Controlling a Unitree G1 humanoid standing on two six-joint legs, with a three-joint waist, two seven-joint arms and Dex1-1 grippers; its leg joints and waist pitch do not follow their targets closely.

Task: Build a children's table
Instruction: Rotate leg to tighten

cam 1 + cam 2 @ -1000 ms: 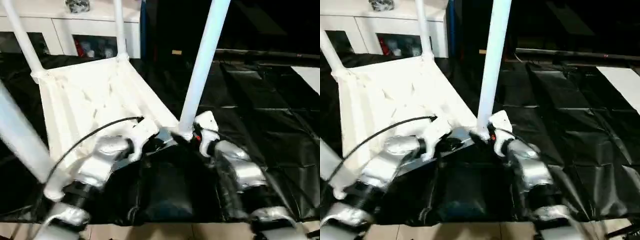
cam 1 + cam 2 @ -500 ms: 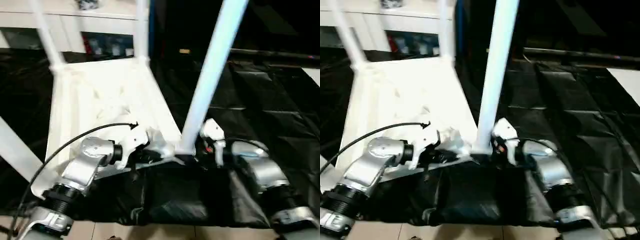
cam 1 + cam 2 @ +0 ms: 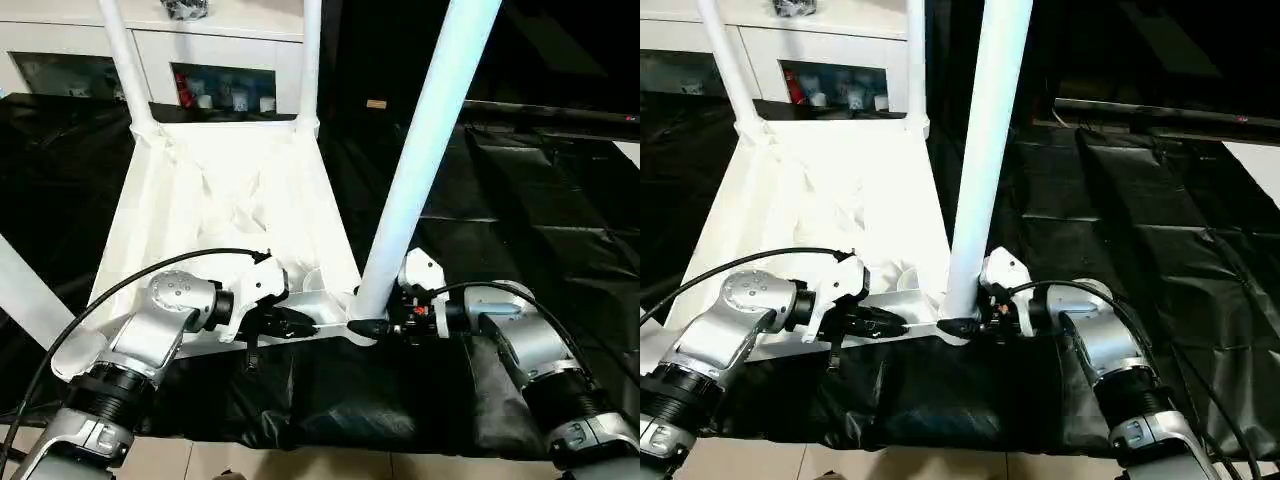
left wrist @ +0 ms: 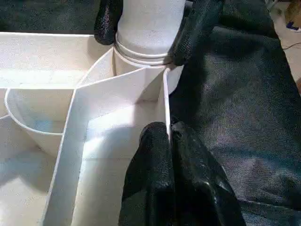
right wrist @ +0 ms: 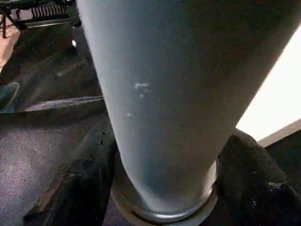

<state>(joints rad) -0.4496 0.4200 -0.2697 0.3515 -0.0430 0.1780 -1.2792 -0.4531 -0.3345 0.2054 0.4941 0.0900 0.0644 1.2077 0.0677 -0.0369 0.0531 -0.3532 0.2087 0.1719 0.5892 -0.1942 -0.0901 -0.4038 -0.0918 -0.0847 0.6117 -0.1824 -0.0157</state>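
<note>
Seating the near-right leg in its corner socket.
The tabletop [image 3: 225, 190] lies upside down on the black counter [image 3: 520, 200]; left hand [image 4: 169, 141] pinches its rim, right hand [image 4: 150, 28] clasps the leg [image 3: 420, 160] base (likely the last), which next needs more turning to screw it in.

No readable text, label, brand, number or sign anywhere in these views.
</note>
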